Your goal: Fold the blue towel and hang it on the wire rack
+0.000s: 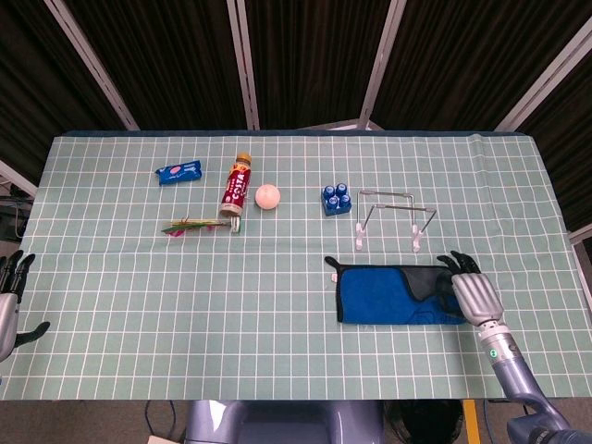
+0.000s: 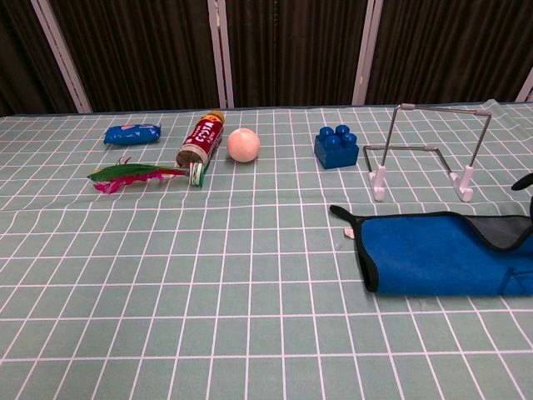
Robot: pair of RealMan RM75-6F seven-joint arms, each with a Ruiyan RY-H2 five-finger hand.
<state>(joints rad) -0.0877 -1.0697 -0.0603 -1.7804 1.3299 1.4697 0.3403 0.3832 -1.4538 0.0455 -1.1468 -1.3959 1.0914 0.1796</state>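
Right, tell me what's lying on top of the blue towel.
Only the right hand reaches over the right end of the blue towel, where a dark flap lies folded over; the towel's underside is hidden.

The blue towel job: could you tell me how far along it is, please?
Done: the blue towel looks folded over, lying flat on the table in front of the wire rack. In hand: the right hand is at the towel's right end; whether it grips it is unclear. The left hand is idle at the table's edge. Left: hanging the towel on the bare rack.
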